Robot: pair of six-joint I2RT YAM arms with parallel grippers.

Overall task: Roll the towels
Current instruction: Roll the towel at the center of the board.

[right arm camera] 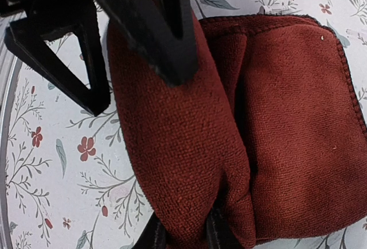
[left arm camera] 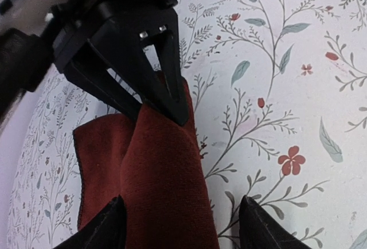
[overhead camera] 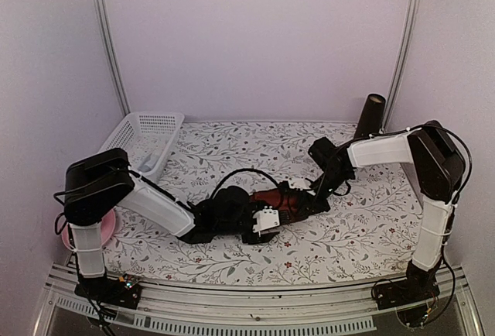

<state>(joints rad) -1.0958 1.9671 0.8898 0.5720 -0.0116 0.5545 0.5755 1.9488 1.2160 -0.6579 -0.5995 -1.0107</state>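
A dark red towel [overhead camera: 277, 199] lies mid-table, partly rolled: a thick roll [right arm camera: 178, 146] beside a flat part [right arm camera: 298, 146]. My right gripper [right arm camera: 186, 238] is shut on one end of the roll, its jaws pinching the cloth; in the left wrist view its fingers [left arm camera: 172, 91] come down on the roll's far end. My left gripper [left arm camera: 183, 229] stands open at the other end and straddles the roll [left arm camera: 166, 186], one tip on the flat cloth and the other over bare table. In the top view the left gripper [overhead camera: 263, 220] and the right gripper [overhead camera: 300, 199] meet at the towel.
A white slotted basket [overhead camera: 147, 138] stands at the back left. A dark cylinder [overhead camera: 371, 115] stands at the back right. A pink round thing [overhead camera: 108, 228] lies beside the left arm's base. A metal rail [overhead camera: 255, 309] runs along the near edge.
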